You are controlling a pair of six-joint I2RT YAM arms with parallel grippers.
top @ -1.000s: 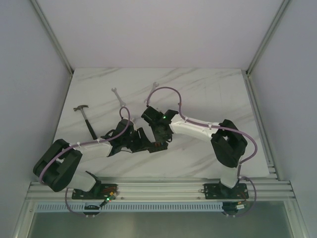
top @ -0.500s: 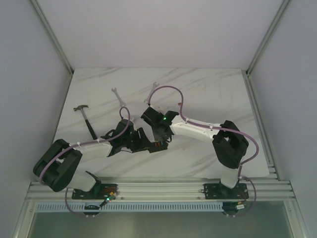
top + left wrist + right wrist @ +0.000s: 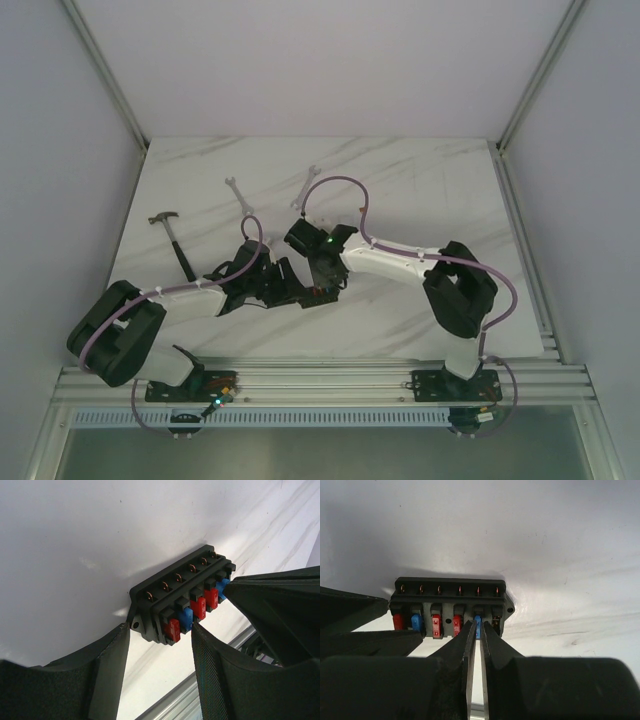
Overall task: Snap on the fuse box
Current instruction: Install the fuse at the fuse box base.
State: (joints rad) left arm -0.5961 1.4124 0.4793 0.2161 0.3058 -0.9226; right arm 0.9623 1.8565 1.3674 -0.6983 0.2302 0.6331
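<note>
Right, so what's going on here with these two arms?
Both arms meet over a black fuse box lying on the table. The right gripper is pinched on a blue fuse near one end of the row, apparently pressing it in. The left gripper is closed on the box's other end, holding it. The fuses are exposed, with no cover on the box.

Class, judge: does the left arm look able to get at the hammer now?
Probably yes: the hammer lies on that arm's side of the table with nothing between, though the left gripper must first back off the fuse box.
</note>
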